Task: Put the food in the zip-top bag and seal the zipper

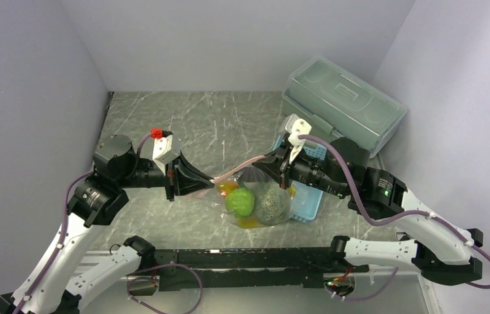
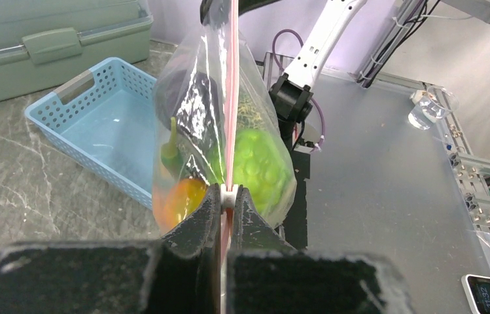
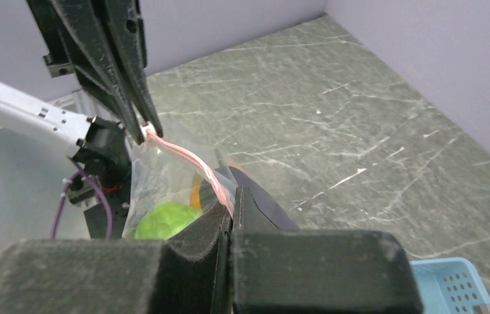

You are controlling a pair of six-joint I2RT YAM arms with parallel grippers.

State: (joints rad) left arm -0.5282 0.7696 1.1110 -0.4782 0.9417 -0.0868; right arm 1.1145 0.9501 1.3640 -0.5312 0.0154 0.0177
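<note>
Your left gripper (image 2: 227,198) pinches the white slider on the zipper (image 2: 231,98) and your right gripper (image 3: 232,204) clamps one end. That stretches the zip-top bag (image 1: 255,186) taut between them, lime-green fruit (image 1: 241,201) and melon (image 1: 272,203) inside, likely for sealing.

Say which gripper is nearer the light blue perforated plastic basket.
Right. The right gripper pinches the pink zipper strip beside the basket; the left gripper pinches its white slider, beyond the clear bag.
</note>
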